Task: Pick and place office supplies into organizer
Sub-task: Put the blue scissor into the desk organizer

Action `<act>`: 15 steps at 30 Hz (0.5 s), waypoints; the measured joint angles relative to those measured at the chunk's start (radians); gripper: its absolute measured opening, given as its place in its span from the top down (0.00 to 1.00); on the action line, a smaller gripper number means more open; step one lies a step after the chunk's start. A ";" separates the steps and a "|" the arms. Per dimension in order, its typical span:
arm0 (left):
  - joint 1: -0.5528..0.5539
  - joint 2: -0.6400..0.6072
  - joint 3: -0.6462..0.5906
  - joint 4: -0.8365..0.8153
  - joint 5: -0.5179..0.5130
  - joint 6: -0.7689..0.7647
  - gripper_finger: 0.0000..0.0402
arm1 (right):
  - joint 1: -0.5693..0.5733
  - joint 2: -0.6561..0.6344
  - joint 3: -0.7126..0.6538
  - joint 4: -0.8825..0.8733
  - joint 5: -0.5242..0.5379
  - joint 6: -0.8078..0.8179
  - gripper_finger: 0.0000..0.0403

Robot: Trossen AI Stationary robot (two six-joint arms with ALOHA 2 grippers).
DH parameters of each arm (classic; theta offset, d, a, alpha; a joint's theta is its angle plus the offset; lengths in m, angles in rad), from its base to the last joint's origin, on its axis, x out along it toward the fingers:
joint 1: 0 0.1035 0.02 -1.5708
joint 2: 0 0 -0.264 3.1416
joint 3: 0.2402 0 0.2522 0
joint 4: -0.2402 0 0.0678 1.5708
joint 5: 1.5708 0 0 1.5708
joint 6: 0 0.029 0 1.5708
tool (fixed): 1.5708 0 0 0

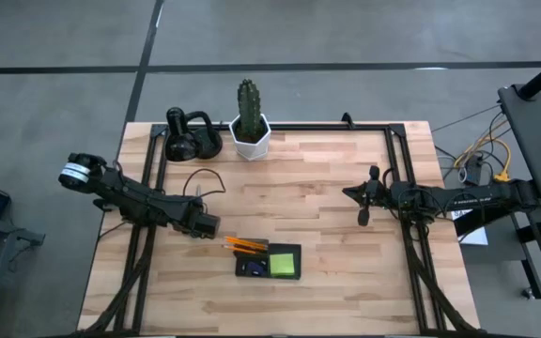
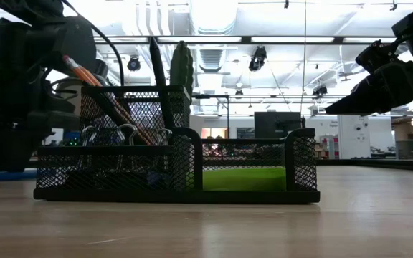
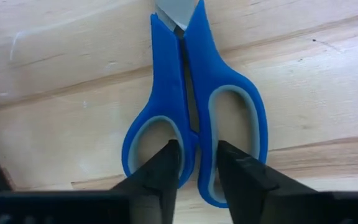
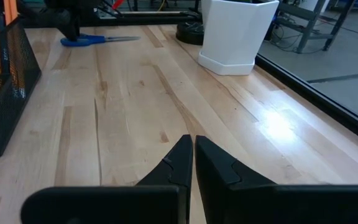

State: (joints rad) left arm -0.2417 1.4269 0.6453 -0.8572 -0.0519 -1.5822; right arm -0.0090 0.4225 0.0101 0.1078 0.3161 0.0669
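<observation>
Down over the blue-handled scissors (image 3: 194,106), lying flat on the wooden table (image 1: 327,188) just left of the organizer (image 1: 270,261). Left gripper (image 3: 196,167) astride the inner bars of the two handle loops, one finger dipped into each loop, fingers (image 3: 163,171) apart with the plastic between them; not yet clearly clamped, so no firm grip to call. Blades pointing away past the handles, shut together.

Organizer already stocked: orange pencils (image 1: 245,245) leaning out of the tall mesh cup, lime-green sticky-note pad (image 1: 284,264) in the low compartment, clips (image 2: 124,134) visible through the mesh at table height.

Right gripper (image 1: 364,195) hovering over the far side of the table, well apart from the work, fingers pressed together and empty. Cactus pot (image 1: 251,136) and black desk gadget (image 1: 191,141) sitting at the back edge, out of the way.

Step in hand, by the look of it: the pick of the scissors. Next, probably: pinch closed on the handles, lift clear of the wood, swing across to the tray, then tip blades-down into the tall cup without knocking the pencils.
</observation>
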 joint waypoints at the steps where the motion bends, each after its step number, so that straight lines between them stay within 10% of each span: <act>1: 0.000 0.000 0.000 0.001 0.001 0.000 0.79 | 0.000 0.000 0.000 0.000 0.000 0.000 0.98; 15: -0.002 0.000 0.057 -0.045 0.004 0.080 0.87 | 0.000 -0.001 0.000 0.000 0.000 0.000 0.98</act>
State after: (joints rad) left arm -0.2440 1.4269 0.7020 -0.9025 -0.0482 -1.5025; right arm -0.0090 0.4217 0.0101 0.1074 0.3161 0.0669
